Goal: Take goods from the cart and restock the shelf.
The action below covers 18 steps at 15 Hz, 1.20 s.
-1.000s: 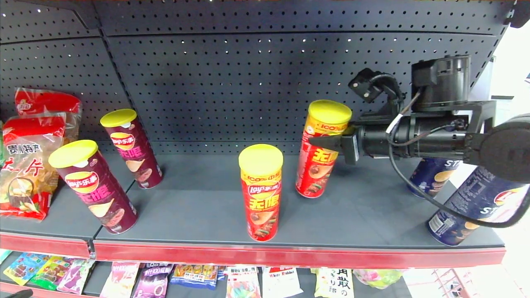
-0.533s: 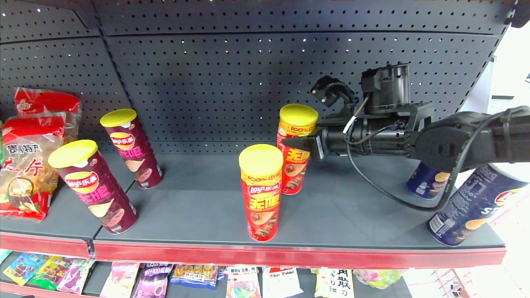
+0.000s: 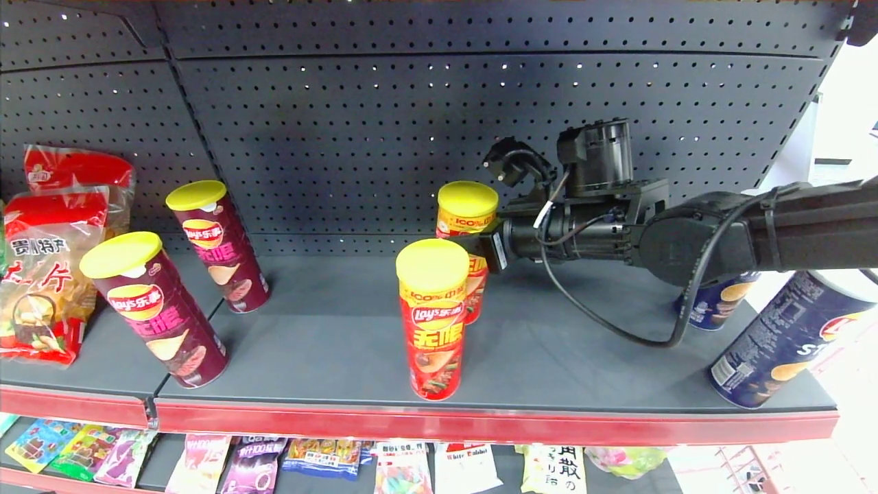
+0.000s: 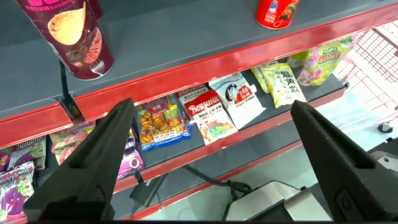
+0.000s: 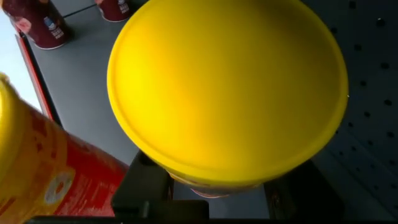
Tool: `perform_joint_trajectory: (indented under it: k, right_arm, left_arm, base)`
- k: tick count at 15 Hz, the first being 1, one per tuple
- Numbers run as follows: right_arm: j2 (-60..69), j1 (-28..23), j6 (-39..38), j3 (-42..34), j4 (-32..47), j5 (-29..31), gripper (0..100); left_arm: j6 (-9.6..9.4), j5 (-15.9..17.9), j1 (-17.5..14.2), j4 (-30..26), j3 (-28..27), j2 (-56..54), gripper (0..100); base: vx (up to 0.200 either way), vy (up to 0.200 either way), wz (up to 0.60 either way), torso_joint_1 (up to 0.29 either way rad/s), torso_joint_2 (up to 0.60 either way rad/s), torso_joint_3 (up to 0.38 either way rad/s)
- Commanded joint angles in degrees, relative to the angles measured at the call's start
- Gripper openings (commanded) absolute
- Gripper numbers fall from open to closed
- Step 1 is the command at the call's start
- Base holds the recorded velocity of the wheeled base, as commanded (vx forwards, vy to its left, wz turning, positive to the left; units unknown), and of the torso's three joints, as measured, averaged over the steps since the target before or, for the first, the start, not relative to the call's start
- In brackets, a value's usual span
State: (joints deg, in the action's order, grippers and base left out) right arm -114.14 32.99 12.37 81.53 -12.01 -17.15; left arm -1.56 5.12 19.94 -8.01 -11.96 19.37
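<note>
The right claw is clamped from the side on the upper part of a red cardboard chip can with a yellow plastic lid. Over the last second the arm has carried this held can leftward and deeper along the grey metal shelf with a red front lip. It started well to the right of a second red chip can with a yellow lid and is now right behind it, upright. That front can stands between the claw and the shelf lip and hides the held can's lower left side. Whether the held can's base touches the shelf cannot be told.

Just behind the claw rises the dark perforated back panel. To the claw's right, under its arm, are two dark blue chip cans, one at the back and one at the front corner. Well to the claw's left stand two maroon chip cans with yellow lids, with red snack bags beyond them.

The left claw hangs empty with its fingers spread wide, below the shelf lip, before a lower row of small snack packets.
</note>
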Motion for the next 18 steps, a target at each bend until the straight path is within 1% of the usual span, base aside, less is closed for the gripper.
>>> perform_joint_trajectory:
  k: [1,5,14,15,18]
  right_arm:
    - [-1.17,0.06,0.02,1.0,-0.03,0.28,0]
    - [-2.14,0.06,0.11,2.23,-0.03,0.37,0]
    - [-2.31,-0.03,0.63,1.0,0.05,1.07,0]
    - [-2.4,-0.03,0.99,1.0,0.05,1.16,100]
    - [-2.58,-0.03,1.07,1.0,-0.03,1.24,100]
  left_arm:
    - [-0.02,-0.02,0.01,0.01,-0.08,0.05,100]
    - [-0.02,-0.02,0.01,0.01,-0.08,-0.03,100]
    - [-0.02,-0.11,0.01,0.01,-0.08,-0.74,100]
    - [-0.02,-0.11,0.01,0.01,-0.08,-0.74,100]
    - [-0.02,-0.2,0.01,0.01,-0.17,-0.74,100]
  base:
    - [0.0,0.0,0.0,0.0,0.0,0.0]
    - [0.0,0.0,0.0,0.0,0.0,0.0]
    - [0.0,0.0,0.0,0.0,0.0,0.0]
    - [0.0,0.0,0.0,0.0,0.0,0.0]
    - [0.0,0.0,0.0,0.0,0.0,0.0]
